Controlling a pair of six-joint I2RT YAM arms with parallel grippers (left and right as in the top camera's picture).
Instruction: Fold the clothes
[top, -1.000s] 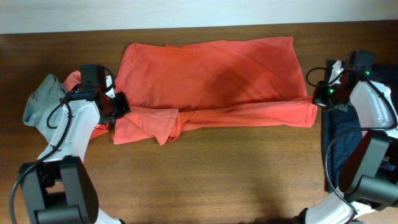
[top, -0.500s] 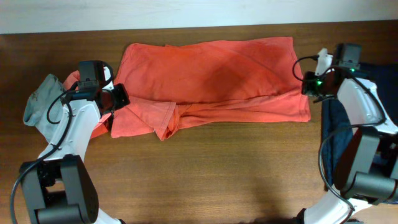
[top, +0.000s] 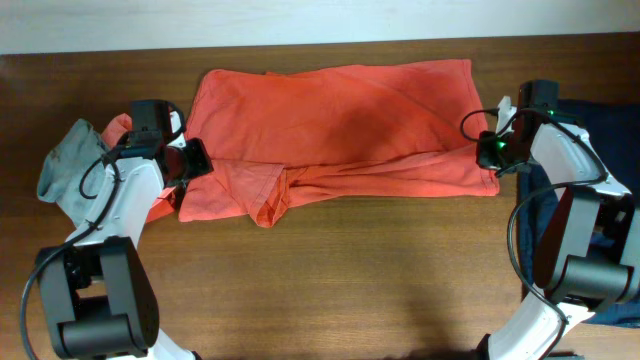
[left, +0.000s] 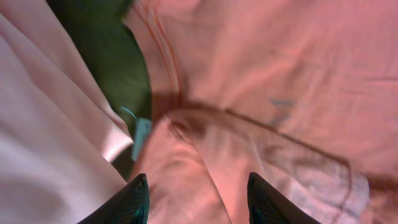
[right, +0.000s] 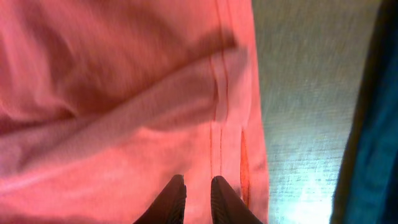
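Observation:
The clothes' main piece, a coral-orange T-shirt (top: 340, 125), lies spread across the table with its front edge folded up into a band. My left gripper (top: 196, 160) is at the shirt's left end. In the left wrist view it (left: 198, 186) is open, its fingers wide apart over a folded sleeve (left: 205, 155) with nothing pinched. My right gripper (top: 487, 150) is at the shirt's right edge. In the right wrist view it (right: 198, 186) shows a narrow gap between its fingers just over the stitched hem (right: 217, 112).
A grey-teal garment (top: 65, 165) and another coral piece (top: 120, 125) lie bunched at the far left under my left arm. A navy garment (top: 610, 125) lies at the right edge. Bare wooden table (top: 340, 270) runs along the front.
The shirt's front edge has been carried a little toward the back. My left jaws opened and let go of the fabric. My right gripper shifted left and its jaws parted slightly.

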